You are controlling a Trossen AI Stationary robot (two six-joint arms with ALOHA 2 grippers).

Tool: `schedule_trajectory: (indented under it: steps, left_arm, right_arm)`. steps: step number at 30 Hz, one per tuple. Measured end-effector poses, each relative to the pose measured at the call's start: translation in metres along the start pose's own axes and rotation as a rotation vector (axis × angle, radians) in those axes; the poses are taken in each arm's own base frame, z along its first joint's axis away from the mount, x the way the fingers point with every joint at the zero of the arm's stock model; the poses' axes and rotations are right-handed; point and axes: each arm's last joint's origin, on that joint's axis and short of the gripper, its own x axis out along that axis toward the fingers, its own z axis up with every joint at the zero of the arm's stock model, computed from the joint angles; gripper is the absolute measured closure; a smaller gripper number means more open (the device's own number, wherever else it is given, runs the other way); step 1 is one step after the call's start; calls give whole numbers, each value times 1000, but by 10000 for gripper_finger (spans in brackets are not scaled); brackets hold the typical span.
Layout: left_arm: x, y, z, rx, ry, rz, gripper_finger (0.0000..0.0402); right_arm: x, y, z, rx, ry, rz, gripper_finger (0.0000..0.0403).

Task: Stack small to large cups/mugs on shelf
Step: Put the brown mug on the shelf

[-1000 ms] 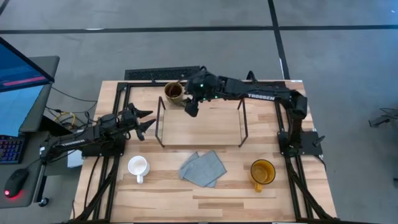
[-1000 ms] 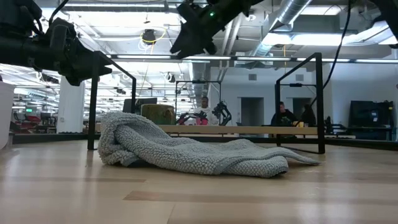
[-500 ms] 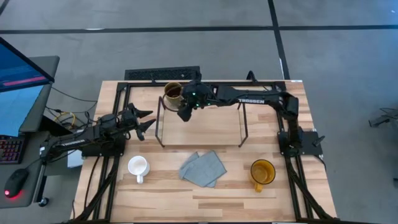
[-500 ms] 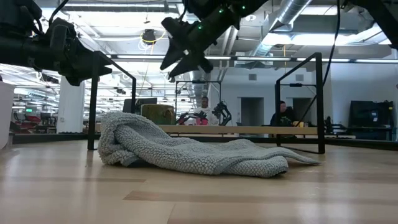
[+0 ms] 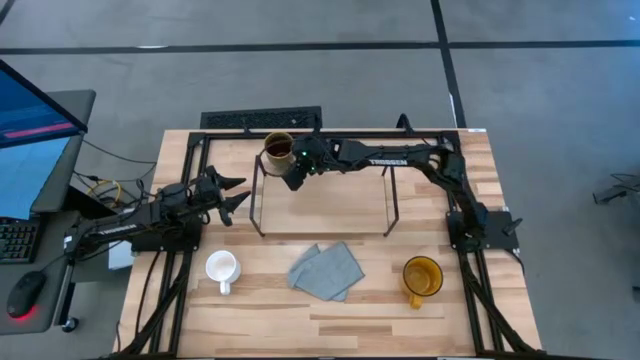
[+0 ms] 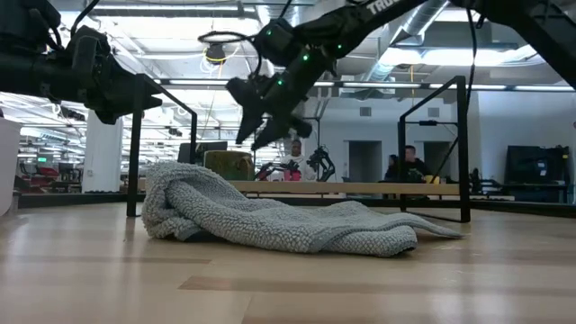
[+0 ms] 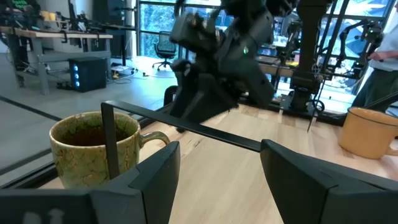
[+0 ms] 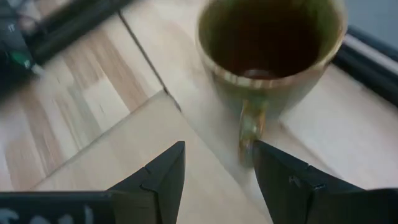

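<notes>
The olive-brown mug (image 5: 278,150) stands upright on the tabletop at the far left corner of the shelf (image 5: 322,200); its handle (image 8: 251,127) points at my right gripper. My right gripper (image 5: 292,176) is open and hovers just short of that handle, touching nothing; it also shows in the right wrist view (image 8: 217,180) and the low view (image 6: 256,126). The white mug (image 5: 221,268) and the yellow-amber mug (image 5: 422,277) stand near the table's near edge. My left gripper (image 5: 236,196) is open and empty at the shelf's left.
A grey-blue cloth (image 5: 326,270) lies crumpled on the table between the white and yellow mugs, in front of the shelf. The shelf's black wire frame ends (image 5: 258,195) rise at both sides. People sit in the room beyond the table (image 6: 407,166).
My right gripper has gone toward the table's left edge and down, from above the shelf's far edge toward the olive-brown mug, staying open. The mugs and cloth have stayed where they were.
</notes>
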Motion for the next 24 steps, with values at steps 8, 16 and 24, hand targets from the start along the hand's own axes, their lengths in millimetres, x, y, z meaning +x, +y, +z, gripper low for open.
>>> schedule_trajectory:
  steps: [8,16,24]
  left_arm:
    - [0,0,0,-1,0,0,187]
    - [0,0,0,-1,0,0,187]
    - [0,0,0,-26,0,-1,187]
  right_arm:
    - [2,2,1,2,-16,18,193]
    - [9,-8,-2,46,13,-9,193]
    - [22,-11,-9,79,34,-19,193]
